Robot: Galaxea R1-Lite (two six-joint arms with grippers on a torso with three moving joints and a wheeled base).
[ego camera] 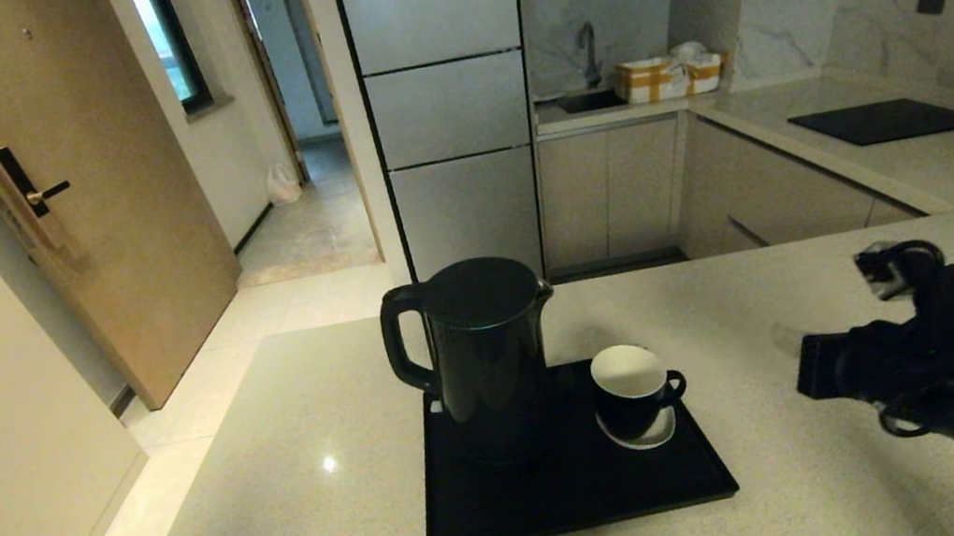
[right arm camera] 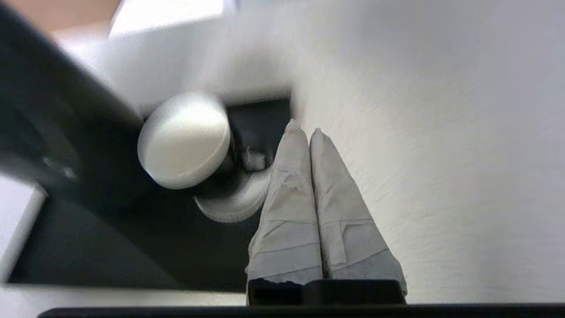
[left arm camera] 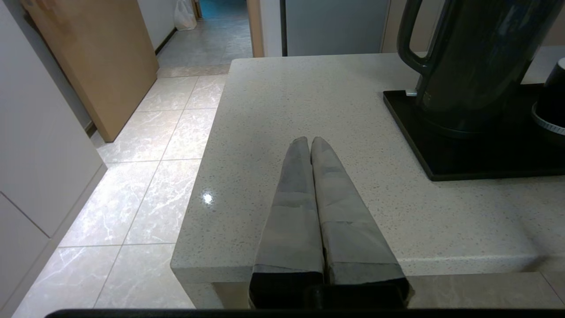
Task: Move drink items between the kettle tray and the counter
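Resting on the kettle tray (ego camera: 567, 491), the cup (ego camera: 633, 396) sits left of the empty right gripper (right arm camera: 304, 131).

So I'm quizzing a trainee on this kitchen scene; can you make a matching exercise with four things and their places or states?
Things:
1. kettle
2. cup
3. left hand
4. right hand

Places or states:
A. on a white saucer, on the tray
B. shut, empty, above the counter, right of the tray
C. upright on the tray, handle to the left
D. shut, empty, at the counter's near edge, left of the tray

Pairs: 1-C, 2-A, 3-D, 4-B
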